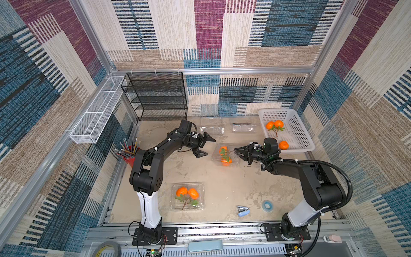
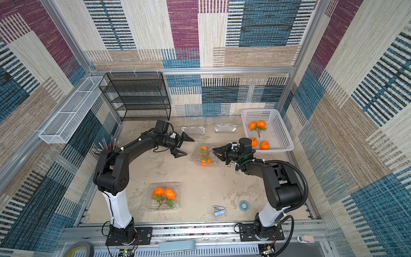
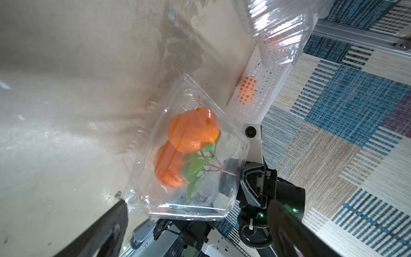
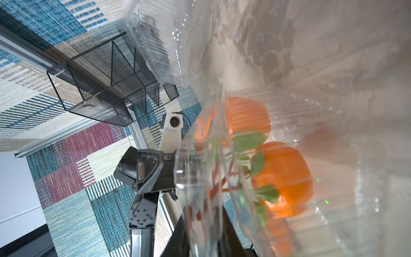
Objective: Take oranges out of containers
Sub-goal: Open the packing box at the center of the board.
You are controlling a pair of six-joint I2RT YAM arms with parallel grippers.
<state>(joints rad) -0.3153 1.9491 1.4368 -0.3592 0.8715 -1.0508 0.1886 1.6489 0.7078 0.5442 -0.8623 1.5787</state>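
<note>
In both top views the right gripper [image 1: 236, 151] reaches in from the right of the frame to the middle container [image 1: 214, 156]. That container is held up above the centre of the table [image 1: 222, 184] with a pair of oranges [image 1: 223, 150] inside. The gripper's jaws are drawn close together at the container's right edge. The left gripper [image 1: 211, 148] hangs just left of that container, spread wide and holding nothing. More fruit lies in the white basket [image 1: 298, 133] at the right. Another pair waits in the near container [image 1: 178, 208] at lower centre, and two empty containers [image 1: 211, 130] lie at upper centre.

The left wrist view shows the stem [image 3: 224, 171] running to the right gripper's tip at lower right, with clear plastic around it (glare hides the contact itself).

The right wrist view shows a clear wall rising between the lens and the fruit. Whether the jaws pinch stem, plastic or both, I cannot tell.

The step in hand looks like drawing this pair out. It would go best with a grip on the stem alone and a slow lift. The left gripper should pin the light shell, which has come up with the fruit.
</note>
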